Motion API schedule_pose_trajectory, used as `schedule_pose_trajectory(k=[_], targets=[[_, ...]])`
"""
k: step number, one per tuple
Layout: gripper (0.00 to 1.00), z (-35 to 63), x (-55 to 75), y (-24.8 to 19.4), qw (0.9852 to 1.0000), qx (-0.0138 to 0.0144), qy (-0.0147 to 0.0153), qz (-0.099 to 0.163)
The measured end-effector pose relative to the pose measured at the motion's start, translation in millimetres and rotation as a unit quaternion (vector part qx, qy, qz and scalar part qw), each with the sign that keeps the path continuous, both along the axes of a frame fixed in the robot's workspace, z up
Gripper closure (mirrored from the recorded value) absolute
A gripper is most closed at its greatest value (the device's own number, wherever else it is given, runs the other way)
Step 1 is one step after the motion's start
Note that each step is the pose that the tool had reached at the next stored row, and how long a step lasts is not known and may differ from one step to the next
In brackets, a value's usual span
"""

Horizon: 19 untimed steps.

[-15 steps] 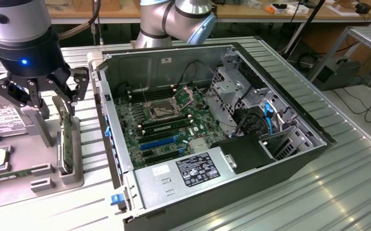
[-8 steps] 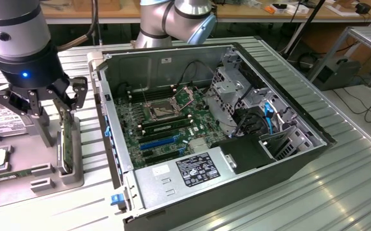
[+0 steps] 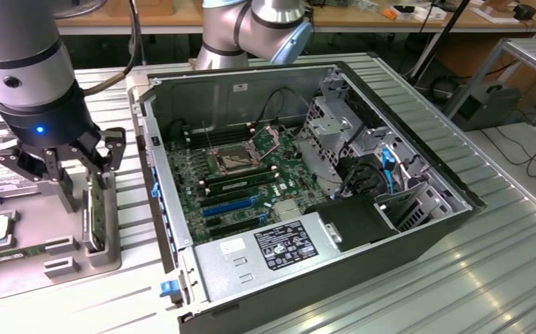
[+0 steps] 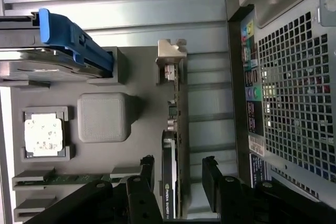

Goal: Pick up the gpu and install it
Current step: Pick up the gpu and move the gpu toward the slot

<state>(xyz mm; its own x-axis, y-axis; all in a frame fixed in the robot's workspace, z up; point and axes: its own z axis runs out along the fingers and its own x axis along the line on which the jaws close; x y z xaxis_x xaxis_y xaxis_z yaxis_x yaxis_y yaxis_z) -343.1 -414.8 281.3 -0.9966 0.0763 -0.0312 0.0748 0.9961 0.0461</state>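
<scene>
The gpu (image 4: pixel 177 129) stands on its long edge in a slot of the grey holder tray (image 4: pixel 142 77), its silver bracket (image 4: pixel 170 56) at one end and its black cooler facing one finger. My gripper (image 4: pixel 178 167) is open just above it, a black finger (image 4: pixel 147 169) on each side of the card with a gap on both sides. In the exterior view the gripper (image 3: pixel 84 174) hangs over the gpu (image 3: pixel 94 219) at that view's left, beside the open computer case (image 3: pixel 165 174). Nothing is held.
The tray also carries a hard drive with a blue clip (image 4: pixel 68 51), a processor (image 4: pixel 44 135), a grey block (image 4: pixel 102 116) and a memory stick (image 4: pixel 68 178). Inside the case lie the motherboard (image 3: pixel 240 167), blue card slots (image 3: pixel 231 205), power supply (image 3: pixel 268 254) and drive cage (image 3: pixel 333 132).
</scene>
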Motion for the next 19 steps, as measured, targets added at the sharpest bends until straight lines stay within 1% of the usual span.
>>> schedule_pose_trajectory(k=[4,8,11,13,15,19], targets=[[0.50,-13.8,-1.5,-1.0,1.0000,0.0000,-0.0001,0.000],[0.50,-21.7,-2.9,-1.5,1.0000,0.0000,-0.0002,0.000],[0.50,-30.1,-3.7,-2.0,1.0000,0.0001,-0.0005,0.000],[0.50,-33.7,-3.8,-2.5,1.0000,0.0001,-0.0006,0.000],[0.50,-34.7,-3.8,-5.2,1.0000,0.0000,-0.0005,0.000],[0.50,-34.9,-3.8,-5.9,1.0000,0.0000,-0.0005,0.000]])
